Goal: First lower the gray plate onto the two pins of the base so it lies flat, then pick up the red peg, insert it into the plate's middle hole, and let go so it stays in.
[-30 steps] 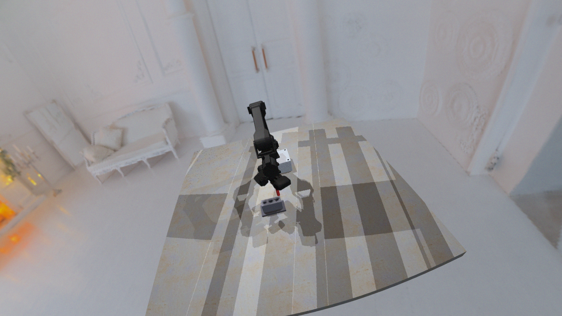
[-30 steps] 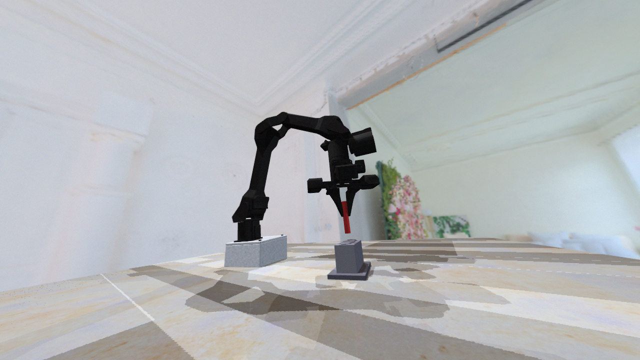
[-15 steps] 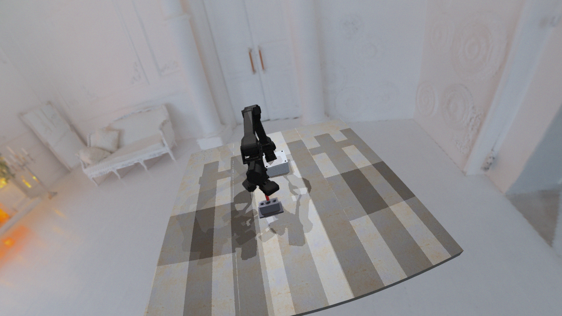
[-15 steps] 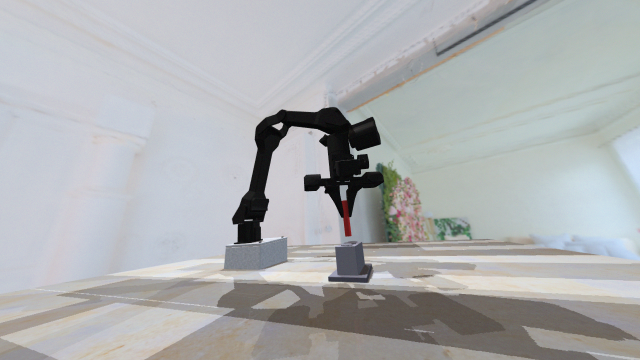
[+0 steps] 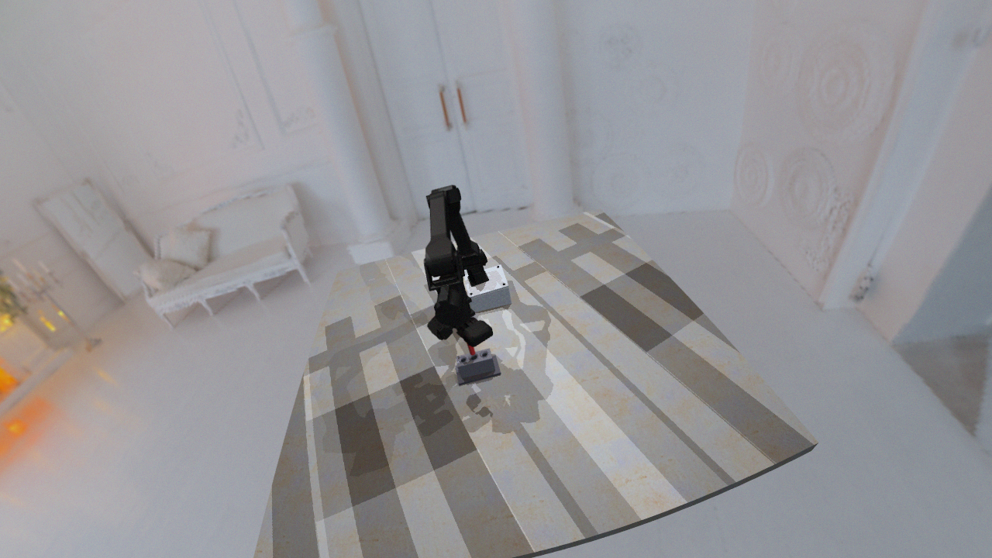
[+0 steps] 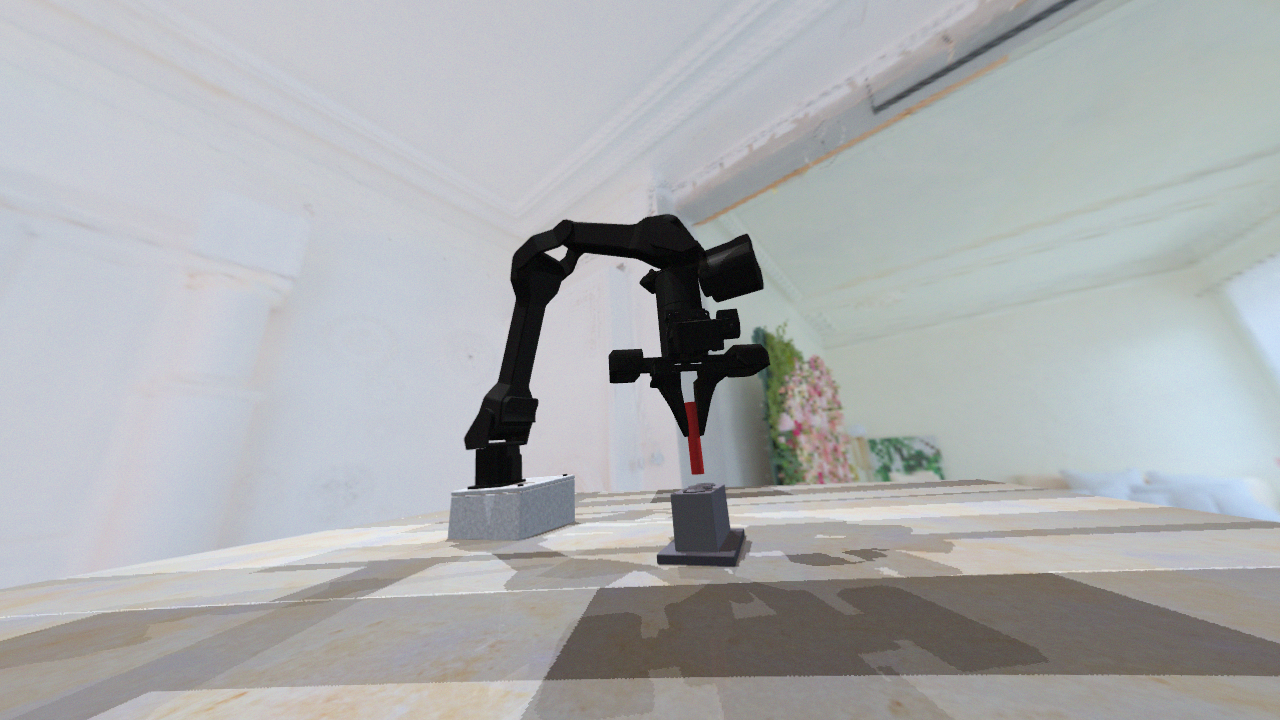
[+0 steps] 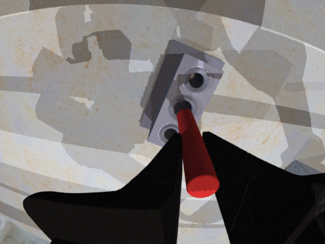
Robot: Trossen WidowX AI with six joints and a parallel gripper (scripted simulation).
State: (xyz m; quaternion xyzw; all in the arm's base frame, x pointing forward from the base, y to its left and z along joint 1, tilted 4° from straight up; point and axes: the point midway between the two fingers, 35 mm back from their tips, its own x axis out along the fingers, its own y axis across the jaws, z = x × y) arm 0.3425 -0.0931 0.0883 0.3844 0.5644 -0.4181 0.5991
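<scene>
One red peg (image 7: 195, 154), one gray plate (image 7: 187, 95) with three holes in a row, one base (image 6: 702, 555) and one arm on its pale gray mount (image 6: 512, 506) stand on the striped surface (image 5: 624, 388). The gripper (image 6: 690, 420) has two black fingers, clenched on the red peg near its upper end, so the peg hangs upright and points down.

The wrist view looks along the peg: its lower tip lines up with the plate's middle hole (image 7: 183, 106), the other two holes lying on either side of it. Whether the tip has entered the hole cannot be told there. The exterior view gives the height: the peg's tip hangs a little above the plate's top face, apart from it, and the plate sits as a dark block on the wider base. The pins are not visible in any view. The top view shows the plate (image 5: 477, 366) just in front of the arm's mount (image 5: 490, 290), with the peg (image 5: 472, 349) mostly hidden under the gripper
</scene>
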